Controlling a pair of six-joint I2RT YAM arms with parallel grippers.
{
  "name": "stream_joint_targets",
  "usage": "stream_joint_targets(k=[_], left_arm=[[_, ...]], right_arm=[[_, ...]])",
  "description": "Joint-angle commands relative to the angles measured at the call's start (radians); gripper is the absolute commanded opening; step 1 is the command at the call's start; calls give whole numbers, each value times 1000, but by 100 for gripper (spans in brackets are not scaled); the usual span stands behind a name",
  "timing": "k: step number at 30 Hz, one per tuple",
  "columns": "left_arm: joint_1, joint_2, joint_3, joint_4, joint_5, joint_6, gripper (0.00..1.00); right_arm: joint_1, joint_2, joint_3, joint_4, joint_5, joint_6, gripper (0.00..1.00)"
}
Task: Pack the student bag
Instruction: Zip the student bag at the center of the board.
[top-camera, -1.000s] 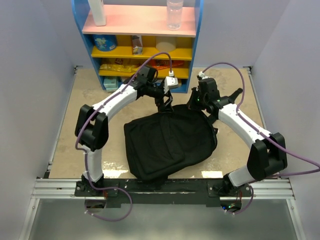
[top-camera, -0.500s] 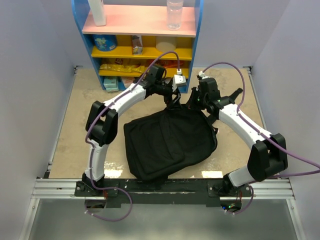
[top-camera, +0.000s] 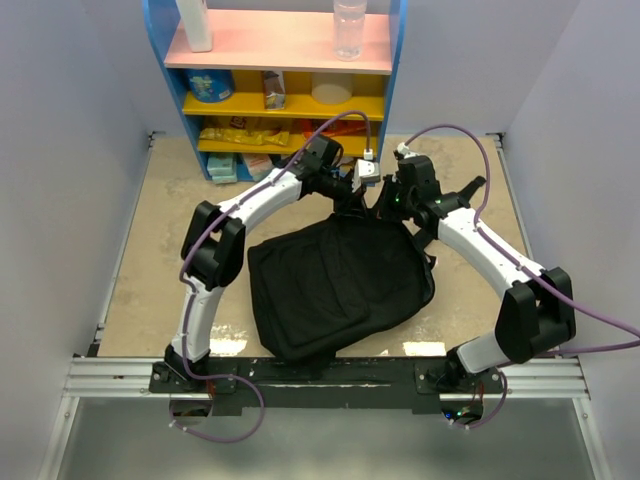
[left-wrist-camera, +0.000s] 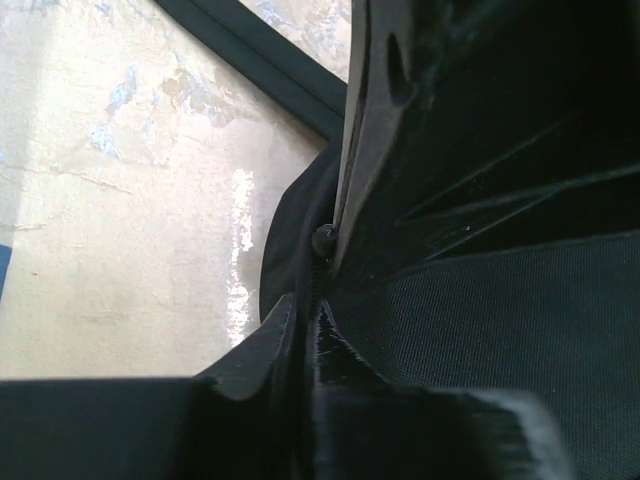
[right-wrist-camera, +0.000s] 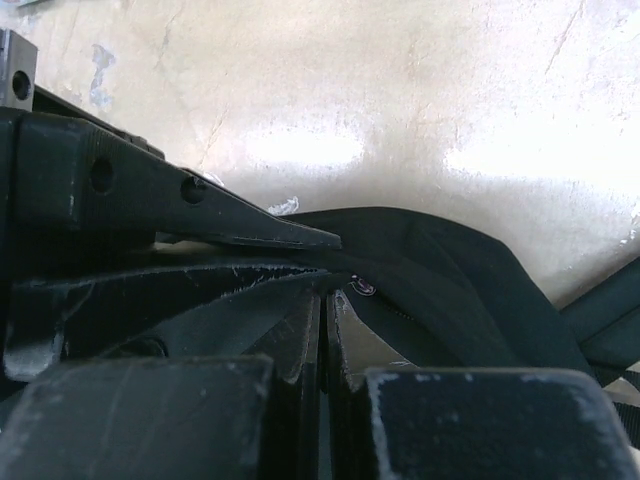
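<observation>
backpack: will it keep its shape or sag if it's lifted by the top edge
Likely floppy: the backpack lies flat and creased, so it should sag and fold. Its woven cloth looks easy to pinch, not slippery. Pushed, such slack cloth would probably bunch rather than slide whole.

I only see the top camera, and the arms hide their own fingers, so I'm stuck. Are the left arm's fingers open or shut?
Observer: Shut. Its wrist camera shows the left gripper with its fingers almost together, right at the black edge of the student bag.
Operator: And the right one?
Observer: The right gripper is shut too. What looks like a small shiny zip pull sits just past its fingertips.
</observation>
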Motion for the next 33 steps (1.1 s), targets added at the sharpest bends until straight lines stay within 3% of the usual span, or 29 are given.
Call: stream_joint_targets(k=[1,22,33], left_arm=[[12,-32,40,12,-31,40,0],[194,-204,-55,15,-42,-22,0],[309,-411,-342,108,-138,-51,0]], right_arm=[[3,-68,44,38,15,-28,0],[-66,-159,-80,-24,103,-42,0],[-66,-124,-74,12,54,-16,0]])
